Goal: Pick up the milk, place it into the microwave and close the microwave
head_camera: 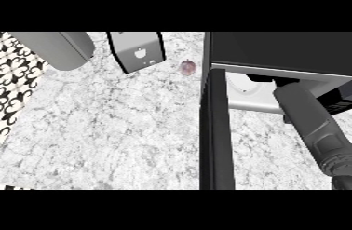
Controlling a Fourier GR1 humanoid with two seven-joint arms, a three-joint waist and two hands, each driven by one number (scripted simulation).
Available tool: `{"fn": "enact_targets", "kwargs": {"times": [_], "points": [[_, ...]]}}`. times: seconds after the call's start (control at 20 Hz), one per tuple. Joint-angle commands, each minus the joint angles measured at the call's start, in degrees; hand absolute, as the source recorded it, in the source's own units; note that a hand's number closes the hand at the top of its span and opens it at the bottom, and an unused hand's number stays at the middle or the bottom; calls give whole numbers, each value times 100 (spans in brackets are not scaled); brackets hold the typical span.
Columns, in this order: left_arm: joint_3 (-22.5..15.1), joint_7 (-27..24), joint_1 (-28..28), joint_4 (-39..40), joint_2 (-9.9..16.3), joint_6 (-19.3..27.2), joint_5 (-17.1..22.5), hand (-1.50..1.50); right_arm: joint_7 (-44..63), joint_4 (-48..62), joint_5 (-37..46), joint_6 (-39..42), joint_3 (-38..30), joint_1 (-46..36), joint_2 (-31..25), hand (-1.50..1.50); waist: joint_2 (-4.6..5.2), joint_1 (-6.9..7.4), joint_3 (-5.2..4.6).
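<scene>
The microwave (pixel 275 47) stands at the back right, and its dark door (pixel 217 131) is swung open towards me, seen edge-on. My right forearm (pixel 309 122) reaches from the lower right into the lit cavity. The microwave's top hides the right hand. A white rounded shape (pixel 242 84) shows on the cavity floor left of the forearm; I cannot tell whether it is the milk. No milk carton is plainly visible. My left hand does not show.
A grey box with black sides and a small white logo (pixel 138 50) stands at the back centre. A small reddish round item (pixel 187 67) lies beside the door. A grey rounded body (pixel 55 47) sits at the back left. Marbled counter (pixel 103 131) spreads left of the door.
</scene>
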Motion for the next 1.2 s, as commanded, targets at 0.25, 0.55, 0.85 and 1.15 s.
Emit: {"fn": "enact_targets", "kwargs": {"times": [0.25,0.55,0.85,1.15], "points": [[-310,49,-122,138,100,-327,59,-150,-470,-40,-356,1142,-307,-221,194,-150,-35,-51,-7],[-707,93,-195,50,57,-536,-173,-150,-884,-105,-845,1971,-745,-75,249,-150,-110,-228,-12],[-1099,189,-419,54,-182,-420,-473,-150,-1209,-61,-1224,2900,-1071,146,213,-150,-134,-313,-15],[-1945,528,-391,-156,-328,-120,-642,150,-1380,-93,-1503,3615,-1219,544,508,-150,-249,-529,-28]]}}
